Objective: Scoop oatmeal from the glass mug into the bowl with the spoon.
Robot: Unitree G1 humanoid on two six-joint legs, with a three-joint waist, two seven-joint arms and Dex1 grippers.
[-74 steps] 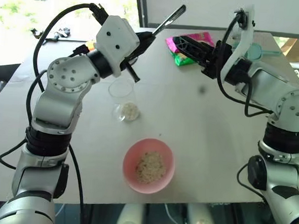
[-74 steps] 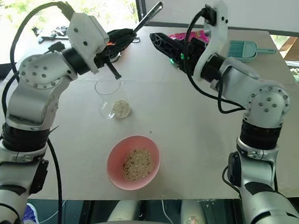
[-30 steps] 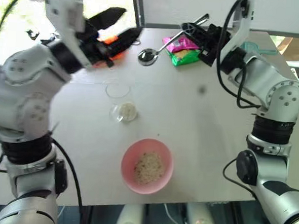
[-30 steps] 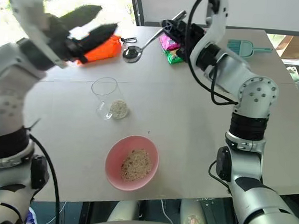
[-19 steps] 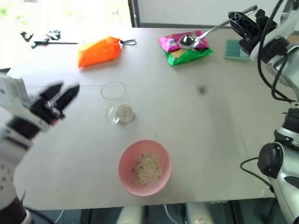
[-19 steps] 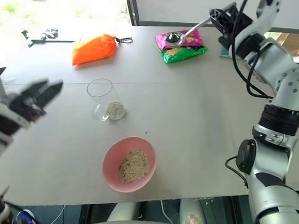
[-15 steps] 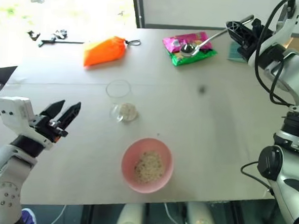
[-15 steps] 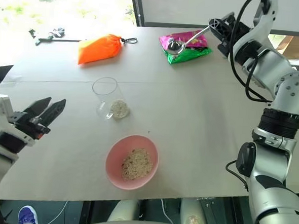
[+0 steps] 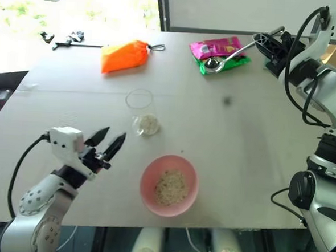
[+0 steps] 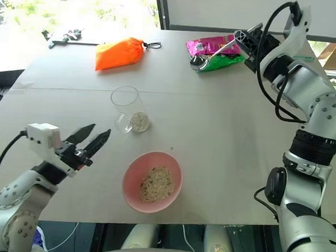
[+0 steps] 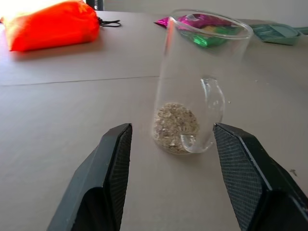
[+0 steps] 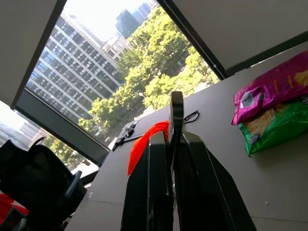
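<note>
I see the bowl [image 9: 169, 185] near the front edge of the tabletop [image 9: 258, 143], about midway along it, with oatmeal [image 9: 170, 186] heaped in it. Behind it and slightly left stands the glass mug [image 9: 141, 112], upright, well apart from the bowl, with more oatmeal at its bottom. My left gripper [image 9: 106, 144] sits left of the bowl, toward the front left corner, pointing at the mug. A pouch [image 9: 125, 55] lies near the back edge, behind the mug. Two snack packets [image 9: 219, 52] lie right of it along the back edge. My right gripper [image 9: 263, 41] holds the spoon [image 9: 224, 57] above those packets.
</note>
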